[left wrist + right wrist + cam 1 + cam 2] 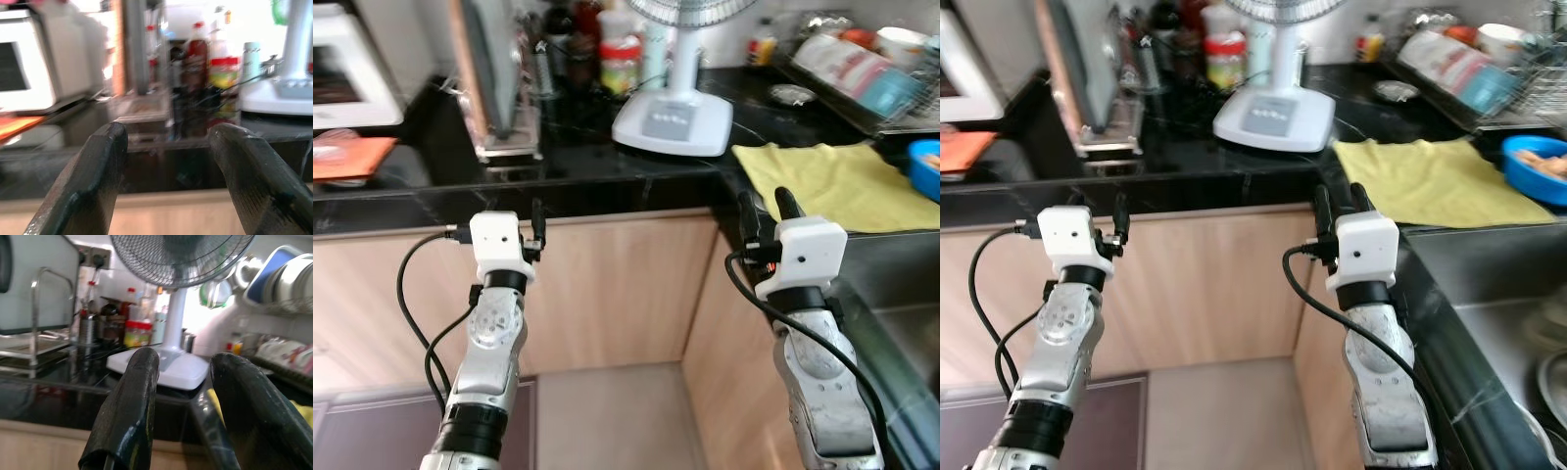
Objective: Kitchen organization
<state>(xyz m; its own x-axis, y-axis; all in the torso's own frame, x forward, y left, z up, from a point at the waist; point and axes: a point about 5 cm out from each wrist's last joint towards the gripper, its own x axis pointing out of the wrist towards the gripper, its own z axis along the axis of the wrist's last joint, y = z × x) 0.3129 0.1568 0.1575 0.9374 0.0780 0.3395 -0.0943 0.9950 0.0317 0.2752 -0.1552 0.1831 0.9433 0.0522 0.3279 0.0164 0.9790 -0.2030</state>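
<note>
Glossy black counter (607,181) | square white fan base (673,122) | flat yellow cloth (832,181)

The fan (673,116) stands on the corner of the counter (578,181). Right of the fan lies a cloth (832,182), and right of the cloth sits a bowl (1538,166). Behind the cloth, right of the fan, a dish rack (862,73) holds dishes. Left of the fan, at the back, stand jars and bottles (619,61); further left is a rack (499,88), then a microwave (347,69) at the far end. In front of the fan, below the counter edge, are the cabinets (607,294). The sink (1518,304) lies in front of the cloth.
</note>
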